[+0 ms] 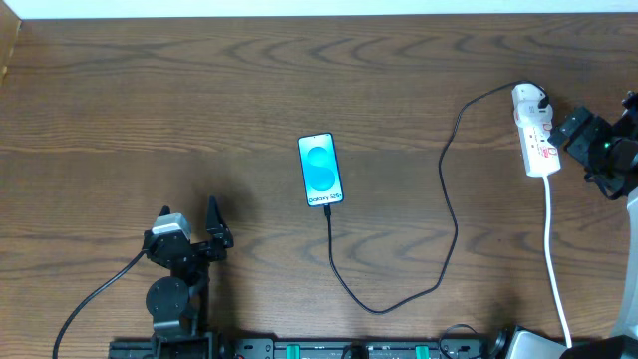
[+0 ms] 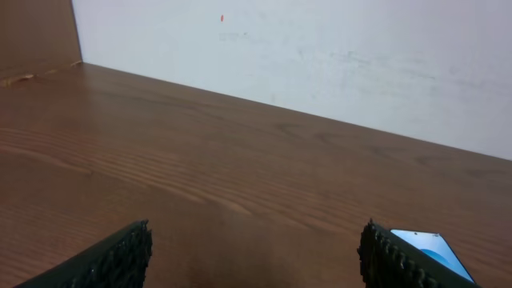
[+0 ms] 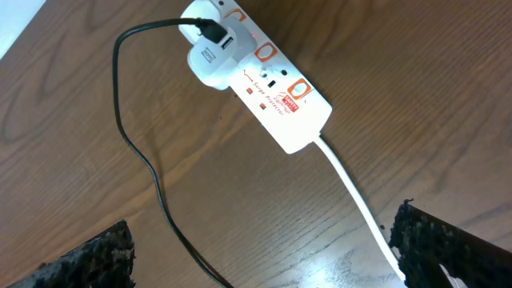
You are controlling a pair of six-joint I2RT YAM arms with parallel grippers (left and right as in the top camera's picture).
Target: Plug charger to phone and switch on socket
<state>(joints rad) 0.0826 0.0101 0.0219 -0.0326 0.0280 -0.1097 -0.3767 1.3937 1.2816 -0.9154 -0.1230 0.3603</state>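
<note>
The phone (image 1: 320,170) lies flat mid-table, its cyan screen lit; a corner of it shows in the left wrist view (image 2: 428,244). The black charger cable (image 1: 446,170) runs from the phone's near end in a loop to the white adapter head (image 1: 529,98), which sits in the white power strip (image 1: 539,145) at the far right. In the right wrist view the cable (image 3: 128,120), adapter (image 3: 210,54) and strip (image 3: 280,100) lie ahead. My left gripper (image 2: 254,254) is open and empty at the near left. My right gripper (image 3: 264,250) is open and empty beside the strip.
The strip's thick white cord (image 1: 554,254) runs toward the near right edge and shows in the right wrist view (image 3: 356,196). A white wall (image 2: 320,56) rises behind the table. A wooden side panel (image 1: 8,45) stands at the far left corner.
</note>
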